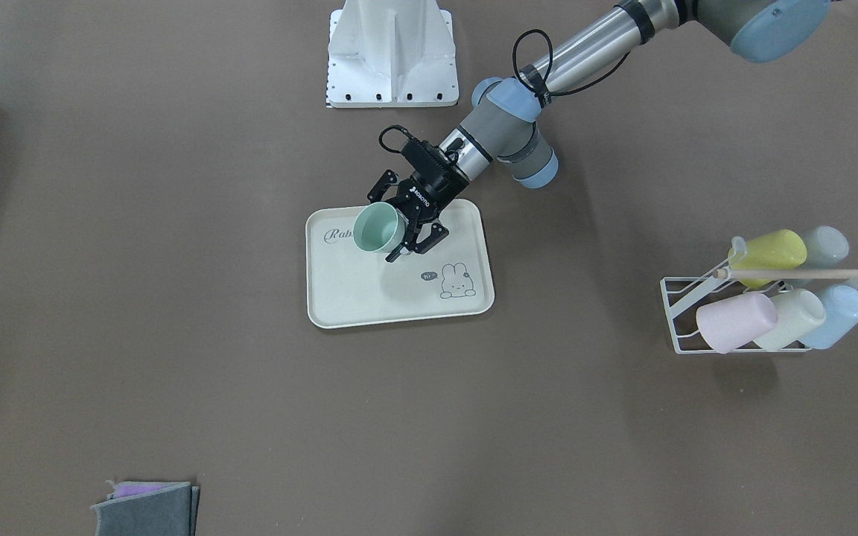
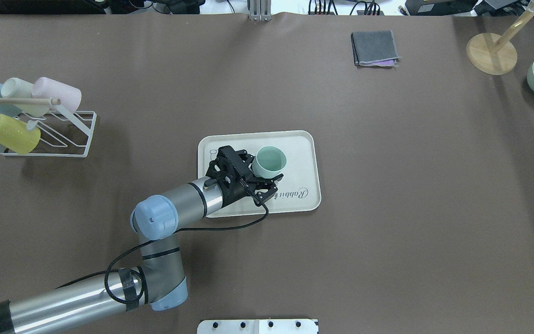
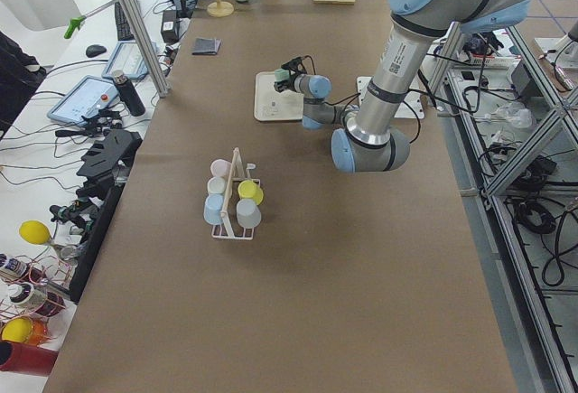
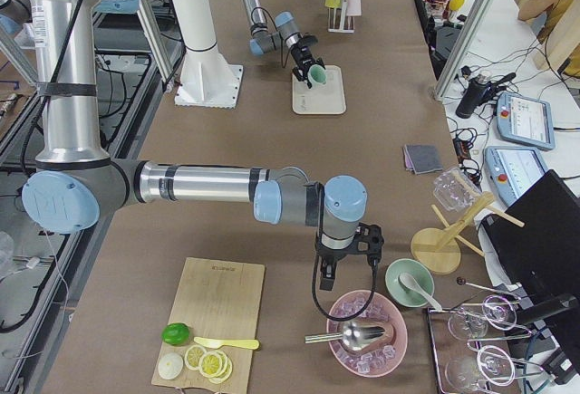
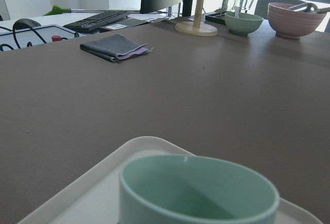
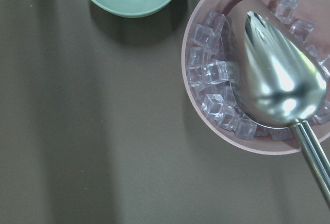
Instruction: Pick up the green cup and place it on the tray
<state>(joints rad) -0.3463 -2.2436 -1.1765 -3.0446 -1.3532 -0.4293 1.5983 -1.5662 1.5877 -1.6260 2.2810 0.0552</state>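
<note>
Green cup point(image 5: 198, 193) fills the bottom middle of the left wrist view, over the one tray point(image 5: 103, 183); seated or lifted, unclear. Fingers are hidden there; the front view shows the left gripper point(image 1: 381, 228) clamped on it, with five cups point(image 1: 736, 321) on one rack point(image 1: 669, 313). Right gripper point(image 4: 349, 281) is seen only sideways, wide open, over one ice bowl point(image 6: 186, 69).

Left arm point(image 2: 181, 200) reaches forward, left gripper point(image 2: 263, 172) clasping the green cup point(image 2: 270, 158) between 2 fingers. Right arm point(image 4: 199, 183) stretches out level, right gripper point(image 4: 349, 276) pointing straight down, spread wide.
</note>
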